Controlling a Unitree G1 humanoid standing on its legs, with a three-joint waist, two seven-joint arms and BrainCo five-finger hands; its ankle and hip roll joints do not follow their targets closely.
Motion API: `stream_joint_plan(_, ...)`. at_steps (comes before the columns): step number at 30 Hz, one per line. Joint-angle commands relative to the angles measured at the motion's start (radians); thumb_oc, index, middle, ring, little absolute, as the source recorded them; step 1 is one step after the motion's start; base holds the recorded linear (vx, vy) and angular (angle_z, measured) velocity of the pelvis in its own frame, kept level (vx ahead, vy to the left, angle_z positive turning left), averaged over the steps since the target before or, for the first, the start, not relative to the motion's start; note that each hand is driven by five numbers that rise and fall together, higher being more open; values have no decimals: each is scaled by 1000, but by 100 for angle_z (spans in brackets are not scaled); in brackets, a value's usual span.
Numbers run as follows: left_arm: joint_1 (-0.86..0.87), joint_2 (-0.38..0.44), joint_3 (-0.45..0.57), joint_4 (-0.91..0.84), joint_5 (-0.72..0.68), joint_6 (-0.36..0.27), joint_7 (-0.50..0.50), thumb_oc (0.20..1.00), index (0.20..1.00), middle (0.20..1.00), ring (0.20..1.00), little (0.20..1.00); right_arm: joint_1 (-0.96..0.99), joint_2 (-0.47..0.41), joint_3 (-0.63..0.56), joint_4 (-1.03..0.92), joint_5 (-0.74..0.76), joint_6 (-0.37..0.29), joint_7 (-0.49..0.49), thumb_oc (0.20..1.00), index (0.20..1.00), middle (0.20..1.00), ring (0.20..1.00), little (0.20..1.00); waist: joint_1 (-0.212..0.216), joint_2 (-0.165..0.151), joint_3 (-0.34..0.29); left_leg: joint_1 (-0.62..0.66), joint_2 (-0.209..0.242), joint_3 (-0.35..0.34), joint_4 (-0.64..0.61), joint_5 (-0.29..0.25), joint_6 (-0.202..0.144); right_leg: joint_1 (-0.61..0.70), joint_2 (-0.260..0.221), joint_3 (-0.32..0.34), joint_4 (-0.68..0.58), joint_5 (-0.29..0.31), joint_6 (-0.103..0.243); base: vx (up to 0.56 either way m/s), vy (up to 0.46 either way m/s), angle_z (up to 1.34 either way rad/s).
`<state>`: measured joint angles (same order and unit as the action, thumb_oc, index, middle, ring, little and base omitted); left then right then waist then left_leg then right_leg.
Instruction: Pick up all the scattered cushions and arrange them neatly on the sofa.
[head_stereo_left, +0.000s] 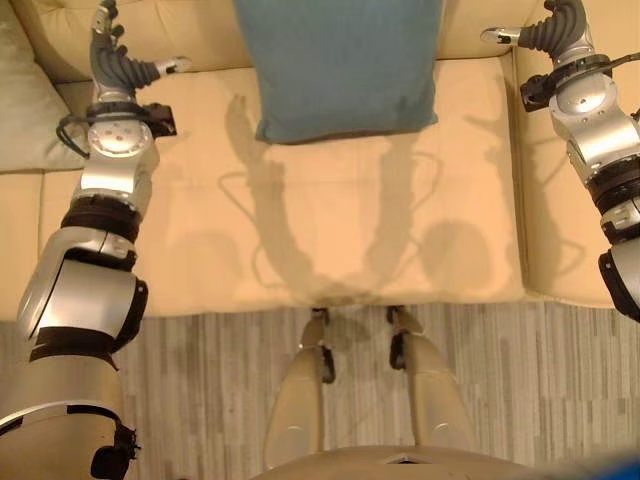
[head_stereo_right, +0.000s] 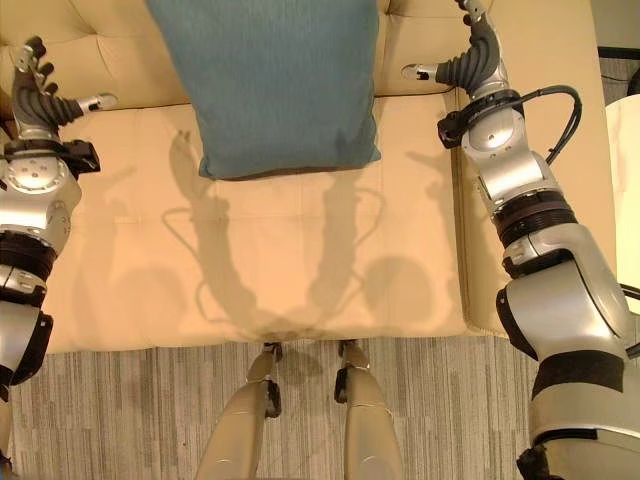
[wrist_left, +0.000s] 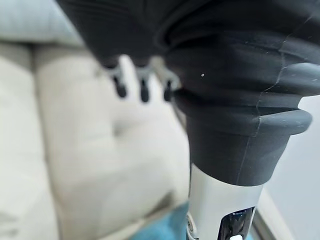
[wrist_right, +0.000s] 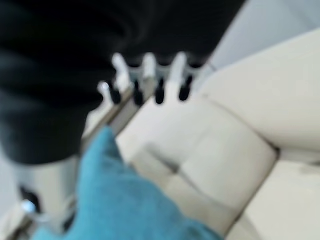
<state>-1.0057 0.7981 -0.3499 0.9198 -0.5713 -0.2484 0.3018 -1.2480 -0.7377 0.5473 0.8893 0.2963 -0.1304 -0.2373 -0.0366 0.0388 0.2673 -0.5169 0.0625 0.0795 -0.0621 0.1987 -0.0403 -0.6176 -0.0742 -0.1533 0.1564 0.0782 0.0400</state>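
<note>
Teal cushion (head_stereo_left: 340, 65) on sofa (head_stereo_left: 300, 230), top cut off; hands apart.

Blue cushion (head_stereo_left: 340, 65) stands at centre rear of the cream sofa (head_stereo_left: 300, 230), leaning against the backrest, its lower edge resting on the seat. Seat in front of it is bare apart from shadows. Left hand (head_stereo_left: 118, 62) is raised over the seat's left rear, well apart from the cushion, thumb pointing toward it, fingers relaxed and holding nothing. Right hand (head_stereo_left: 548, 32) is raised at the right rear, above the seam between seat and armrest, thumb pointing toward the cushion, holding nothing. Pale grey-green cushion (head_stereo_left: 25, 105) lies at the sofa's left edge. Striped grey floor (head_stereo_left: 200, 390) runs along the sofa front.
</note>
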Motion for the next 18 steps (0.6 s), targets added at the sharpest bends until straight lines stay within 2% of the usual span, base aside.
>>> stream_joint_plan(1, 101, -12, 96, -121, 6, -66, -14, 1000, 1000, 1000, 1000, 1000, 101, -81, -53, -108, 15, -58, 8, 1000, 1000, 1000, 1000, 1000, 14, -15, -32, 148, -6, 19, -13, -55, -91, 100, -11, 20, -87, 34, 86, -6, 0, 5)
stream_joint_plan(3, 279, -54, 166, -254, -3, -79, -44, 1000, 1000, 1000, 1000, 1000, 275, -87, -126, -212, -23, -61, 37, 1000, 1000, 1000, 1000, 1000, 15, -19, -37, 191, -8, 22, -11, -72, -90, 147, -10, 20, -90, 22, 83, 21, -10, 8)
stream_joint_plan(5, 325, -62, 183, -294, -9, -82, -59, 1000, 1000, 1000, 1000, 1000, 319, -90, -143, -247, -32, -56, 47, 1000, 1000, 1000, 1000, 1000, 14, -20, -39, 202, -9, 23, -10, -76, -89, 161, -10, 20, -90, 19, 82, 39, 8, 5)
stream_joint_plan(7, 502, -147, 237, -385, -37, -80, -109, 1000, 1000, 1000, 1000, 1000, 518, -47, -228, -321, -43, -60, 85, 1000, 1000, 1000, 1000, 1000, 13, -27, -40, 255, -14, 26, -7, -91, -86, 218, -11, 19, -86, 4, 78, 67, 15, 1)
stream_joint_plan(8, 563, -193, 241, -400, -42, -74, -127, 1000, 1000, 1000, 1000, 1000, 584, -26, -252, -339, -52, -66, 96, 1000, 1000, 1000, 1000, 1000, 13, -28, -40, 273, -17, 26, -4, -96, -85, 237, -12, 16, -83, -1, 77, 48, -3, 1)
stream_joint_plan(10, 607, -202, 244, -413, -34, -67, -144, 1000, 1000, 1000, 1000, 1000, 649, -19, -275, -361, -61, -65, 110, 1000, 1000, 1000, 1000, 1000, 10, -29, -47, 283, -18, 25, -3, -97, -84, 252, -13, 15, -86, -2, 76, 34, -1, 10)
stream_joint_plan(12, 725, -241, 238, -436, 16, -50, -189, 1000, 1000, 1000, 1000, 1000, 776, 19, -313, -378, -79, -69, 146, 1000, 1000, 1000, 1000, 1000, 5, -32, -58, 315, -20, 26, -1, -106, -82, 296, -14, 10, -95, -7, 77, 50, -1, 10)
stream_joint_plan(14, 850, -267, 236, -405, 88, -23, -237, 1000, 1000, 1000, 1000, 1000, 910, 59, -338, -365, -130, -68, 177, 1000, 1000, 1000, 1000, 1000, -4, -38, -81, 355, -19, 28, 4, -113, -81, 350, -13, 4, -115, -11, 80, 48, -11, 3)
stream_joint_plan(15, 850, -267, 236, -405, 88, -23, -237, 1000, 1000, 1000, 1000, 1000, 910, 59, -338, -365, -130, -68, 177, 1000, 1000, 1000, 1000, 1000, -4, -38, -81, 356, -19, 28, 4, -113, -81, 350, -13, 4, -116, -11, 80, 44, 21, 5)
stream_joint_plan(16, 895, -276, 227, -316, 202, 4, -255, 1000, 1000, 1000, 1000, 1000, 976, 77, -340, -313, -181, -59, 199, 1000, 1000, 1000, 1000, 1000, -13, -42, -102, 382, -13, 33, 9, -120, -83, 383, -13, 1, -127, -15, 84, 30, 31, 1)
stream_joint_plan(18, 936, -314, 242, -225, 225, 26, -271, 1000, 1000, 1000, 1000, 1000, 1030, 99, -332, -266, -226, -54, 210, 1000, 1000, 1000, 1000, 1000, -18, -49, -118, 415, -10, 41, 9, -124, -83, 419, -9, -2, -143, -13, 85, 20, 22, -3)
